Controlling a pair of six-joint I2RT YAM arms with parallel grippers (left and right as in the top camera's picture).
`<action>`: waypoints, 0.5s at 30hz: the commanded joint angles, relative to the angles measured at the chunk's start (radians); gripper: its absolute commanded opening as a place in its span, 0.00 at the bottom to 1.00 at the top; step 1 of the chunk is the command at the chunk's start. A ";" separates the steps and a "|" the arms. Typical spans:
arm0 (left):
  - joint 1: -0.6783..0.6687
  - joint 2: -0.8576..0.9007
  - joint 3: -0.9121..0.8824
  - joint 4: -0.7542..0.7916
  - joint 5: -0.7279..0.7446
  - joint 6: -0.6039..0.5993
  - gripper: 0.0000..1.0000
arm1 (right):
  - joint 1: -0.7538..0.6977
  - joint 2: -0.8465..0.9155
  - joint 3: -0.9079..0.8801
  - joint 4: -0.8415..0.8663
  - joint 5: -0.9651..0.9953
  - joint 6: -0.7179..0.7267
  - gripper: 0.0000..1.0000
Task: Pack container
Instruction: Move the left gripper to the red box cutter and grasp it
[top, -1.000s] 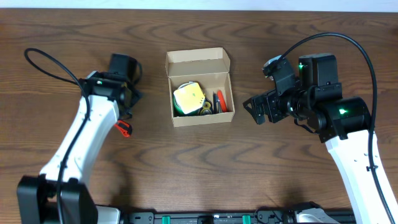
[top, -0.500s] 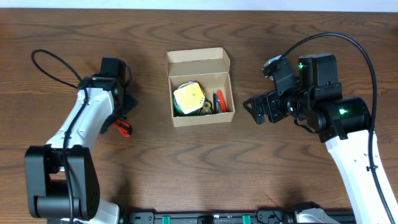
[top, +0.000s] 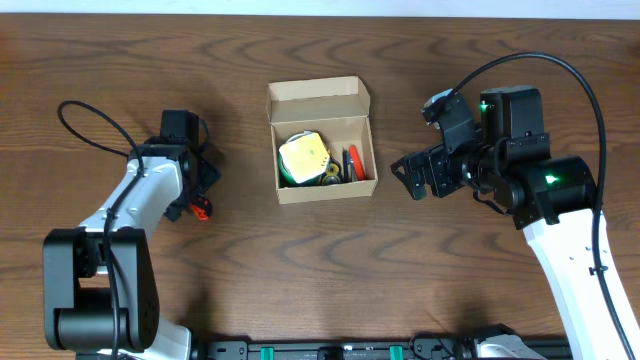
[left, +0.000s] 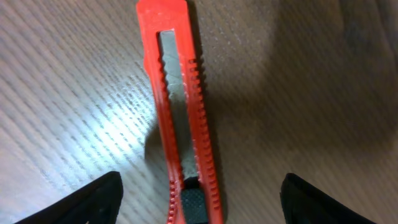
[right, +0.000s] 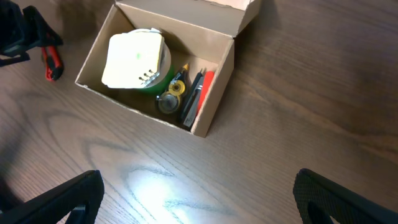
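Left gripper (left: 199, 202) hangs spread over a red plastic snap-blade utility knife (left: 180, 106), one finger on each side and neither touching it. That knife lies flat on the dark wooden table (top: 300, 270), well left of the tan cardboard container (top: 325, 191), which sits mid-table with its flap lid open. A cream-yellow squarish item (top: 303, 153) on a green roll (top: 287, 177) fills the left of the box, and red and black tools (top: 352, 163) line its right wall. Right gripper (top: 405, 178) hovers wide open just right of the box.
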 joint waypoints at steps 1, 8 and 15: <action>0.004 0.036 -0.012 0.011 0.000 -0.030 0.79 | -0.006 -0.013 0.004 -0.001 -0.006 -0.011 0.99; 0.004 0.077 -0.013 0.015 0.003 -0.030 0.73 | -0.006 -0.013 0.004 -0.001 -0.006 -0.011 0.99; 0.004 0.114 -0.013 0.023 0.008 -0.031 0.61 | -0.006 -0.013 0.004 -0.001 -0.006 -0.011 0.99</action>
